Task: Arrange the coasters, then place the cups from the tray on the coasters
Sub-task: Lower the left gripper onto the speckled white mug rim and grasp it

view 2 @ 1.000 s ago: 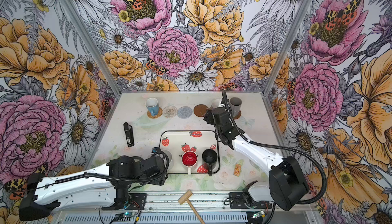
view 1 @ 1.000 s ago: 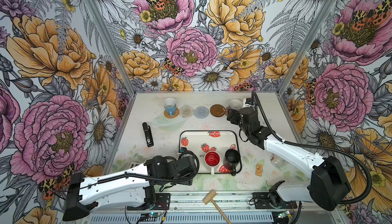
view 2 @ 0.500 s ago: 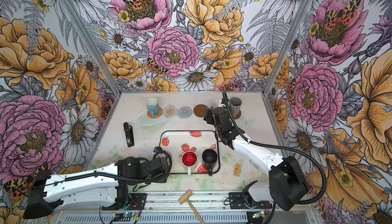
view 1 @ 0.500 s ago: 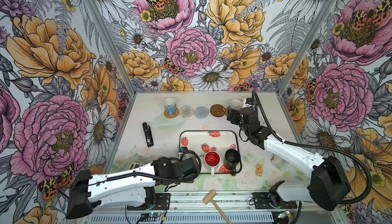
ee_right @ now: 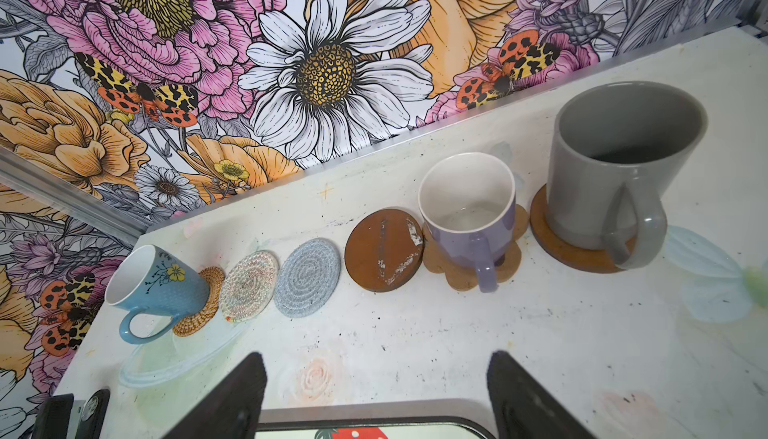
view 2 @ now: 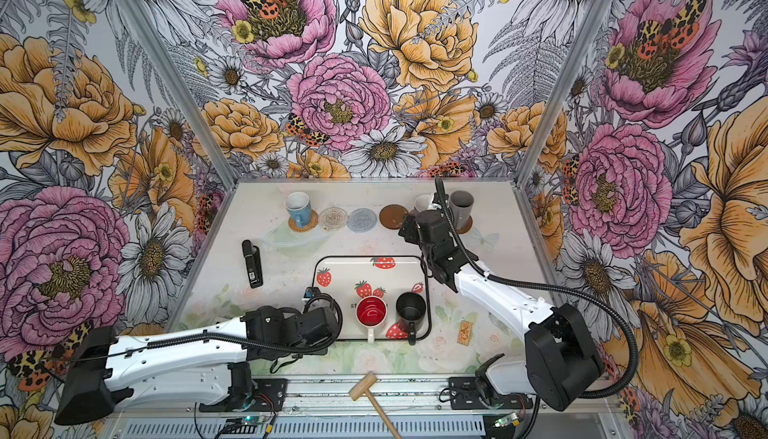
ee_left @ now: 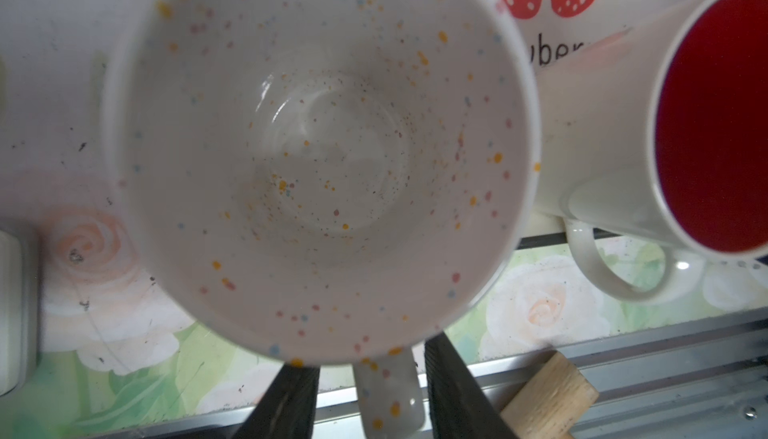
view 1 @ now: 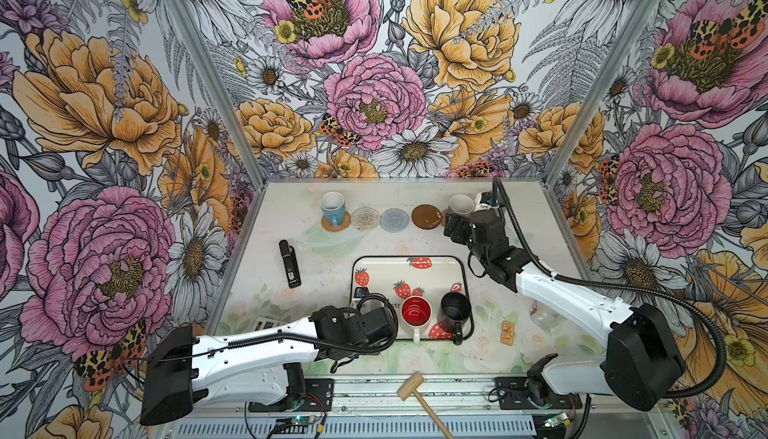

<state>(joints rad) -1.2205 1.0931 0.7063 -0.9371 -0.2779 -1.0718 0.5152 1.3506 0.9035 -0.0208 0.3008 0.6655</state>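
Left gripper (ee_left: 372,370) first. Its two black fingers (ee_left: 291,399) sit either side of the handle (ee_left: 390,395) of the speckled mug (ee_left: 316,146). They're narrowed down, but a sliver of gap shows on each side, so it doesn't look clamped yet. The mug stands upright on the near-left corner of the tray (view 1: 440,275) with its handle pointing near, which is the side the left arm reaches in from. Both top views hide this mug under the wrist.

Also on the tray are the red-inside mug (view 1: 415,312), just to the right, and then the black mug (view 1: 456,307).

The bit that matters for the carry is that the free coasters lie pretty much straight toward the far side from this gripper. They're the beige coaster (view 1: 365,219), blue-grey coaster (view 1: 394,219) and brown coaster (view 1: 427,216), side by side in the far row. The left arm looks the better bet for the first two.

Right gripper (ee_right: 376,360) hangs wide open and empty at the far right, just on the near side of the purple mug (ee_right: 469,216) and grey mug (ee_right: 615,175) — both on coasters already. The blue mug (view 1: 332,206) sits on its coaster at the row's left end.
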